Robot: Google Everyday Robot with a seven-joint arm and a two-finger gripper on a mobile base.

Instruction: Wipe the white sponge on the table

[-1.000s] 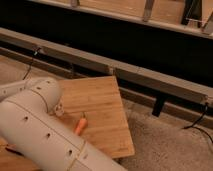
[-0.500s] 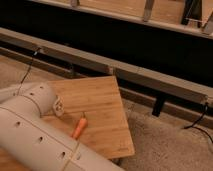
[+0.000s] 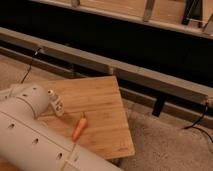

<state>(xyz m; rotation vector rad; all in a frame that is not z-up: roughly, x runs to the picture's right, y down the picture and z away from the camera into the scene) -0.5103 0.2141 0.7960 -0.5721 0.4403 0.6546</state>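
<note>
The table (image 3: 102,95) is a light-brown bamboo-grain top in the middle of the camera view. My big white arm (image 3: 30,135) fills the lower left and covers the table's left part. A small white-grey piece (image 3: 56,103) sits right at the arm's elbow, over the table. It is most likely my gripper, not the white sponge. The rest of the gripper is hidden behind the arm.
An orange carrot-like object (image 3: 79,129) lies on the table near its front edge, next to the arm. A long grey metal rail (image 3: 130,72) runs behind the table, with a black cable (image 3: 29,67) at its left. Speckled floor (image 3: 170,145) lies to the right.
My arm has shifted left and down across the table, uncovering a little more of the top.
</note>
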